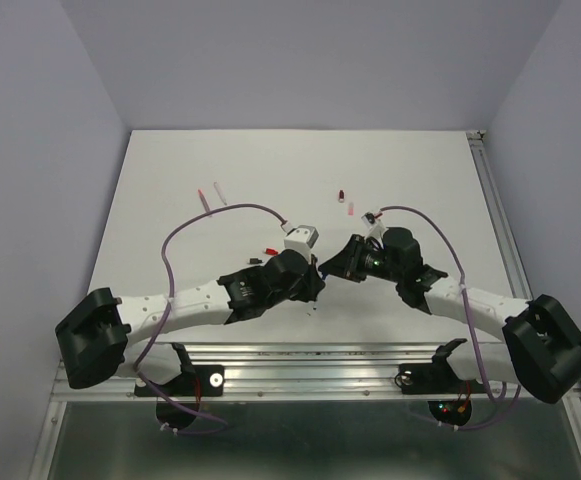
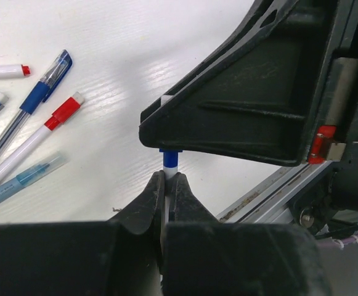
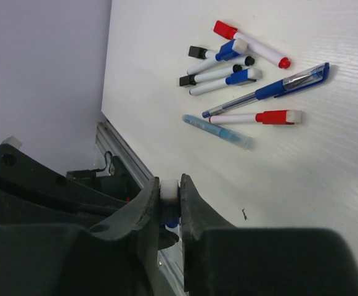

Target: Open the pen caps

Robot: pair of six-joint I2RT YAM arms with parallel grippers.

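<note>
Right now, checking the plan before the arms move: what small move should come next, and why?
Probably pull the right gripper straight away from the left gripper: the right pinches the blue cap, while the left clamps the white barrel, so the cap should slide off.

— Underneath everything?
— White surface (image 3: 314,185), faint wood grain.
— Lying on it?
— Loose cluster of markers (image 3: 215,71). Beside them a blue-grip pen (image 3: 268,90), a white-and-red pen (image 3: 252,117), a pale blue barrel (image 3: 222,131). Farther back, apart, a small red cap (image 1: 340,194).
</note>
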